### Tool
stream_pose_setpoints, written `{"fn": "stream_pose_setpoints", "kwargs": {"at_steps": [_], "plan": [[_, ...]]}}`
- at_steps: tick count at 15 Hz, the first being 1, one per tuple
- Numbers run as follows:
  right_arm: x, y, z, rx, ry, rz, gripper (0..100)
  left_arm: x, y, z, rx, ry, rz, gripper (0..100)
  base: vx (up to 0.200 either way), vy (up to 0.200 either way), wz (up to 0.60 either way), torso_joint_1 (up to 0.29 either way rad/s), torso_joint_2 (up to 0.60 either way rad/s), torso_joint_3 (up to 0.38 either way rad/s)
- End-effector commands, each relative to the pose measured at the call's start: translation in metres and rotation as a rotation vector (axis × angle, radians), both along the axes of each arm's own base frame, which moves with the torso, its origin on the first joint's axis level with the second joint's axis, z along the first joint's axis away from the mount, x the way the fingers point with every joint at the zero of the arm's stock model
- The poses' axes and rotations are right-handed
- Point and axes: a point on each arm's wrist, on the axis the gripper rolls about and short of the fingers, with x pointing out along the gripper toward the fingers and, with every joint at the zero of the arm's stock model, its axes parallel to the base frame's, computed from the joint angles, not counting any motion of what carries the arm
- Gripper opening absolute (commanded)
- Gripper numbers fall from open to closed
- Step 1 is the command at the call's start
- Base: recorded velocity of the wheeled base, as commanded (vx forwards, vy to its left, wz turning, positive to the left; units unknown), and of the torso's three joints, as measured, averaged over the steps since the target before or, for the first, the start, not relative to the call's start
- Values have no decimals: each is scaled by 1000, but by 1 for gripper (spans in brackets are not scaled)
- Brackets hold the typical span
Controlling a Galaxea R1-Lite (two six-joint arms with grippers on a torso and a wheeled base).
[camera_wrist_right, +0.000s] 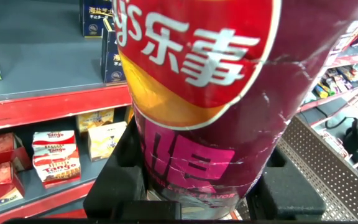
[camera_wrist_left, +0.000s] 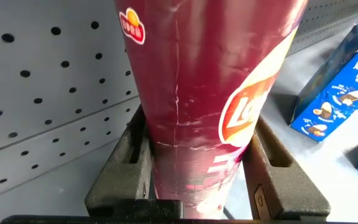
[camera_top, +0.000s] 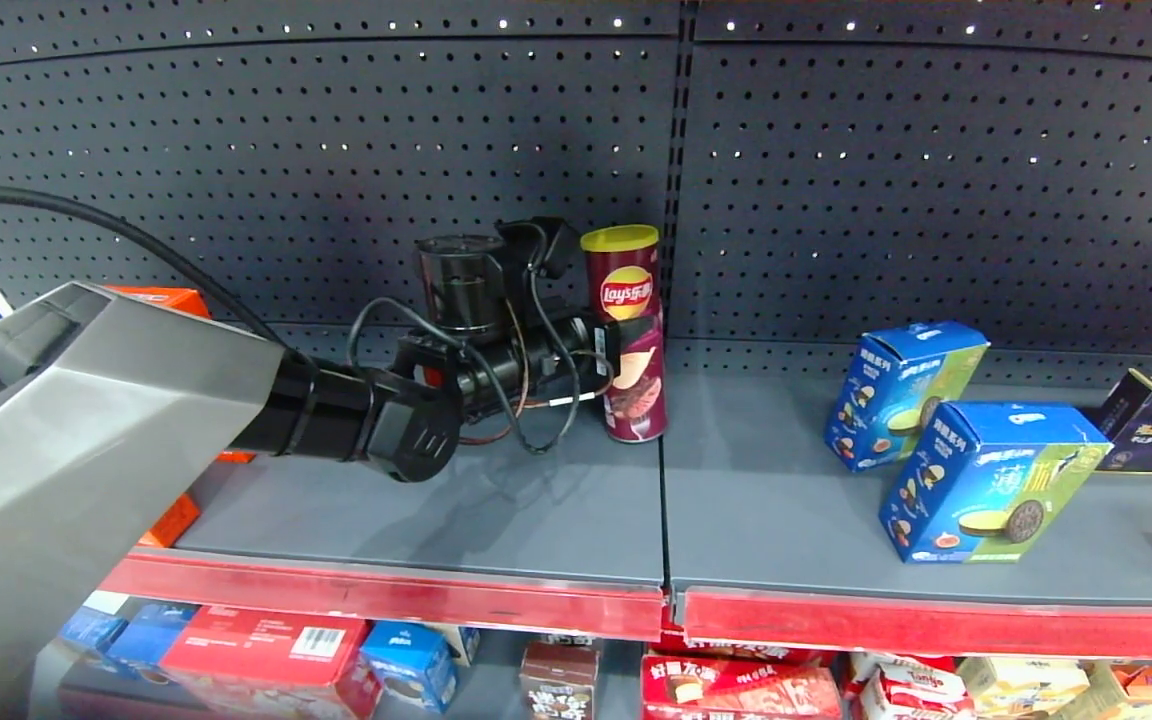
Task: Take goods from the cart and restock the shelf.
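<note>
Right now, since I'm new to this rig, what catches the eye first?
The left gripper clamps a maroon can upright at the back of the grey shelf, near the pegboard. To its right sit two blue boxes. The right gripper holds a second can close to its camera.

Chip can [camera_top: 626,290] in left gripper [camera_top: 628,362]: maroon body, yellow lid [camera_top: 620,238], red-yellow logo. Second chip can [camera_wrist_right: 210,93] in right gripper [camera_wrist_right: 197,186]: same maroon, red-yellow logo, white lettering. Both grippers plain black. Pegboard [camera_top: 336,150] dark slate, dotted with holes. Shelf [camera_top: 766,490] grey, price strip [camera_top: 386,590] red. Cookie boxes [camera_top: 901,393] blue-green. Orange box [camera_top: 161,297] too.
</note>
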Motion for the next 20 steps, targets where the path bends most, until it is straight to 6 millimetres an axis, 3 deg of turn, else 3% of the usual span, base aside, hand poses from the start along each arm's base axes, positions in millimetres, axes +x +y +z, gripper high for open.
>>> {"fn": "stream_pose_setpoints", "kwargs": {"at_steps": [1,8,15,20], "plan": [[0,0,0,-1,-1,2,0,-11,6,10,-1,-3,14,0,0,0,0,0,0,0],[-3,0,0,-5,-19,19,0,-64,36,45,-12,-23,67,0,0,0,0,0,0,0],[-7,0,6,-11,-43,28,0,-109,60,46,14,0,73,0,0,0,0,0,0,0],[-13,1,8,-7,-35,30,0,-131,72,30,87,20,84,0,0,0,0,0,0,0]]}}
